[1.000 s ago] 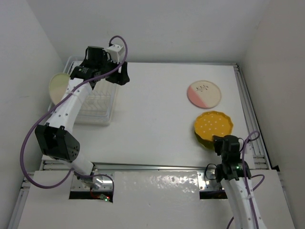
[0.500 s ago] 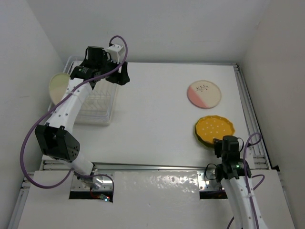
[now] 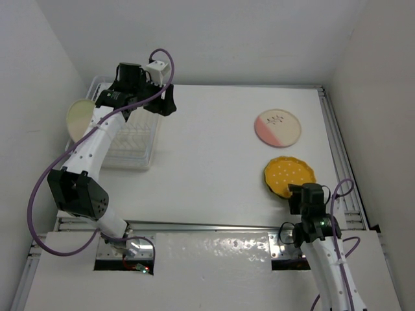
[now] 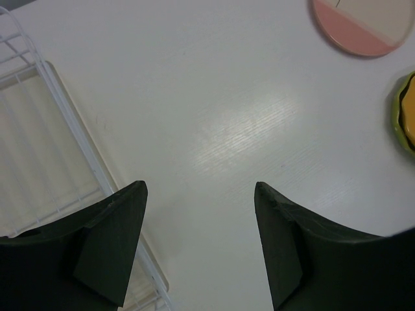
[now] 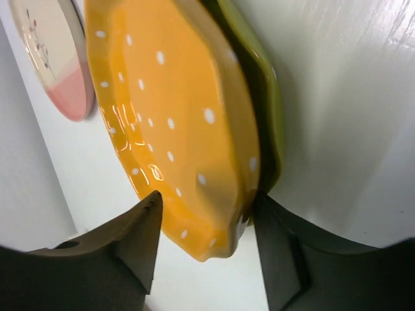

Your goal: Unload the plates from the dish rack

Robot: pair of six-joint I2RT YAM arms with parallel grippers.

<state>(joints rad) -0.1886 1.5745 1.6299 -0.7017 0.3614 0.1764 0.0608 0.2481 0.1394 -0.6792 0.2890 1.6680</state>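
The orange plate with white dots (image 3: pixel 290 175) lies on the scalloped green plate (image 5: pixel 267 97) at the right of the table. My right gripper (image 3: pixel 300 194) is at their near edge. In the right wrist view its jaws stand apart around the orange plate's (image 5: pixel 175 110) rim, and one finger (image 5: pixel 279 253) touches the green plate's edge. The white-and-pink plate (image 3: pixel 277 127) lies flat behind them. The cream plate (image 3: pixel 79 118) stands on edge at the left side of the clear dish rack (image 3: pixel 133 142). My left gripper (image 3: pixel 166 104) hangs open and empty beside the rack's right rim (image 4: pixel 71 129).
Walls enclose the table at the left, back and right. A metal rail (image 3: pixel 340 149) runs along the right edge. The left arm's purple cable (image 3: pixel 39 188) loops out over the left side. The pink plate (image 4: pixel 360 26) also shows in the left wrist view.
The orange plate has come down flatter onto the green plate. My right gripper has drawn slightly toward the near edge. The left arm has not moved.
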